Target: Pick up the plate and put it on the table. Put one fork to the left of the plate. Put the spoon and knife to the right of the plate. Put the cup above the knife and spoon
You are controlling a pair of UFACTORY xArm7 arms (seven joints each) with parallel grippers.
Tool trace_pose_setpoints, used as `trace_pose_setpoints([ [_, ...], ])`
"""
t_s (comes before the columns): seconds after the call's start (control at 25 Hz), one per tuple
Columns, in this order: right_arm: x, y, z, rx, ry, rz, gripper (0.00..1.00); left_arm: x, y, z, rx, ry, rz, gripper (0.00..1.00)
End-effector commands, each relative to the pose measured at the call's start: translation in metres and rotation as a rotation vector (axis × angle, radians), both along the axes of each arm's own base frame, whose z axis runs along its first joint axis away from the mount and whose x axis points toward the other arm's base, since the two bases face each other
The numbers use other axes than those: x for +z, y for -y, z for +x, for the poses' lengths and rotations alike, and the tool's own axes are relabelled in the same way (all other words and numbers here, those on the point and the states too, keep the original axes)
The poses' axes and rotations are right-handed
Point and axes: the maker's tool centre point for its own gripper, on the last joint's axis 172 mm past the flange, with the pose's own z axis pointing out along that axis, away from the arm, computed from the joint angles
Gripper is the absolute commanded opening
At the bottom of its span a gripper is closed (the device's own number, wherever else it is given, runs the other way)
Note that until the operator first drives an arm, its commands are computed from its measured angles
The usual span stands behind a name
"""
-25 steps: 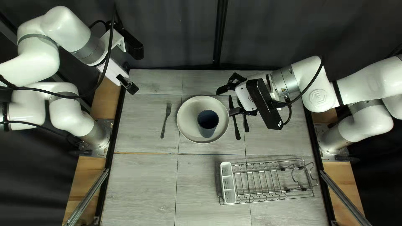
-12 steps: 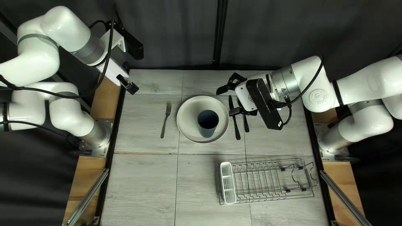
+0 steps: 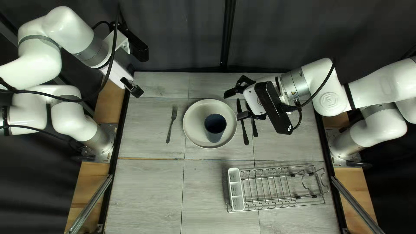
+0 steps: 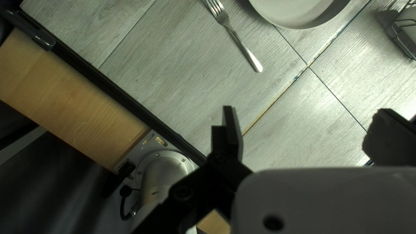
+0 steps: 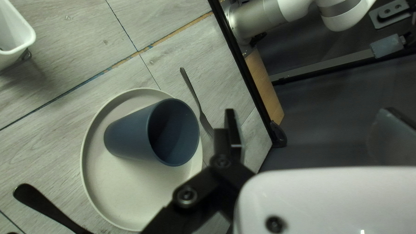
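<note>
White right arm [image 3: 368,89] aslant, outstretched

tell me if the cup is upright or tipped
Upright: the cup stands on the plate, its open rim facing up in the top left view.

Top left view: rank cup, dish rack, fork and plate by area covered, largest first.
1. Dish rack
2. Plate
3. Cup
4. Fork, longer than the cup but far thinner
</note>
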Motion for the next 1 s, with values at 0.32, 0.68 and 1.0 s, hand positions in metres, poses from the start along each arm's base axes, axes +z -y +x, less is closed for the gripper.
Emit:
trace_pose_setpoints([
  [0.32,0.0,0.0,0.0,0.0,0.0,0.0,1.0,0.0,0.0,0.0,0.0,0.0,0.0,1.0],
  [0.68,0.0,0.0,0.0,0.0,0.0,0.0,1.0,0.0,0.0,0.0,0.0,0.0,0.0,1.0],
  [1.0,0.0071,-0.0046,-0.0008,0.0,0.014,0.01,1.0,0.0,0.0,0.0,0.0,0.0,0.0,1.0],
])
